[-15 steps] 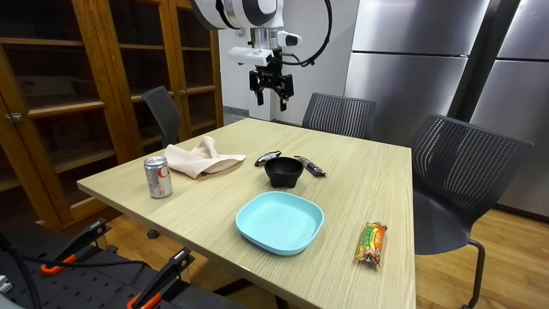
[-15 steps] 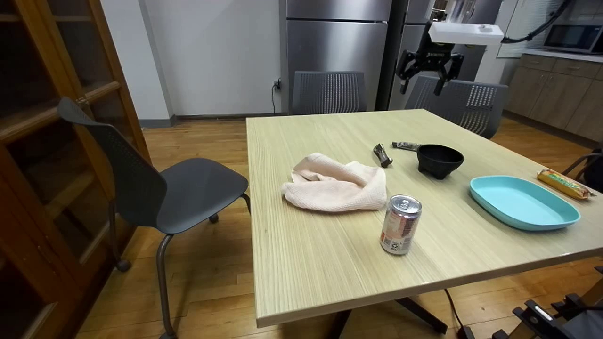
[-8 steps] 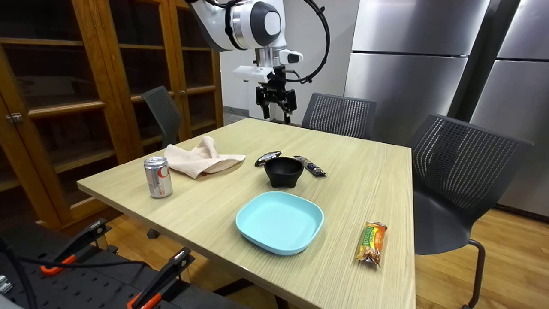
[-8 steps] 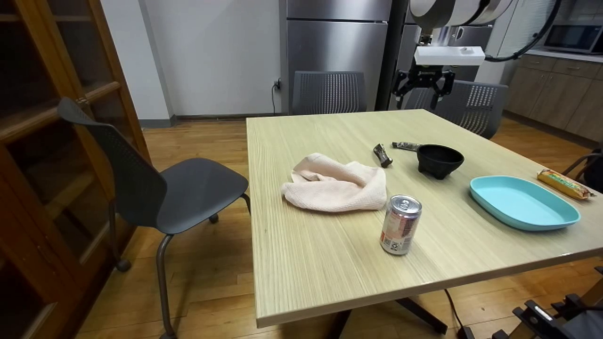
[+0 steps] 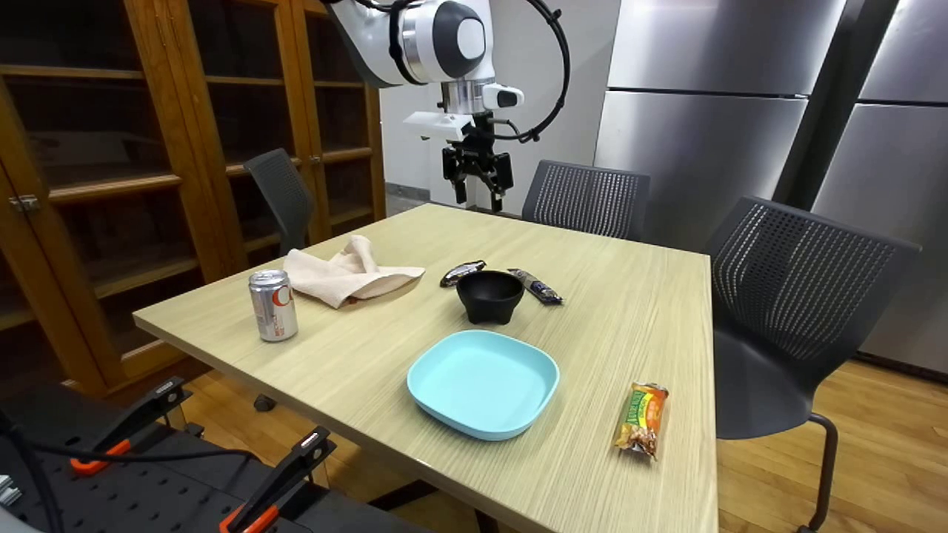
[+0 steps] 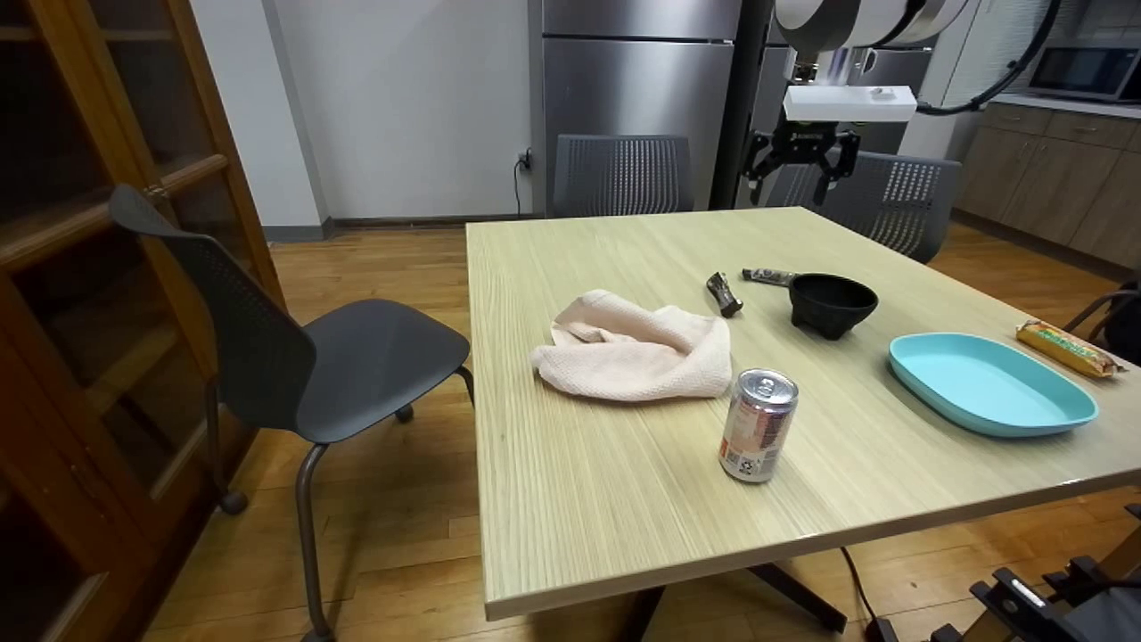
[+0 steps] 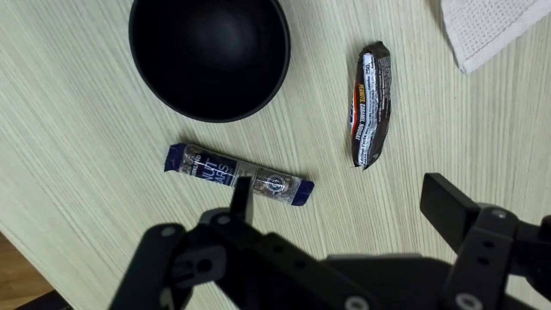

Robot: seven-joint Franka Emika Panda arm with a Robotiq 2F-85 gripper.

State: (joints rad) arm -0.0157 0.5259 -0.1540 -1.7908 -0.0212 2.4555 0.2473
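One Kirkland nut bar (image 7: 215,167) and one dark-wrapped candy bar (image 7: 371,105) are lying on the table (image 5: 629,311), each near one black bowl (image 7: 211,60). One gripper (image 5: 478,200) is hovering over the table, its two fingers (image 7: 447,211) standing wide apart. Farther out, one turquoise plate (image 5: 483,385), one rumpled pale cloth (image 5: 344,272), one upright soda can (image 5: 273,307) and one granola bar (image 5: 642,418) are resting; I'm counting three gray chairs (image 5: 800,289) around them.

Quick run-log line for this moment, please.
gripper: open, empty | position: above table | wrist view: nut bar, brown-wrapped bar, black bowl, cloth | contact: none
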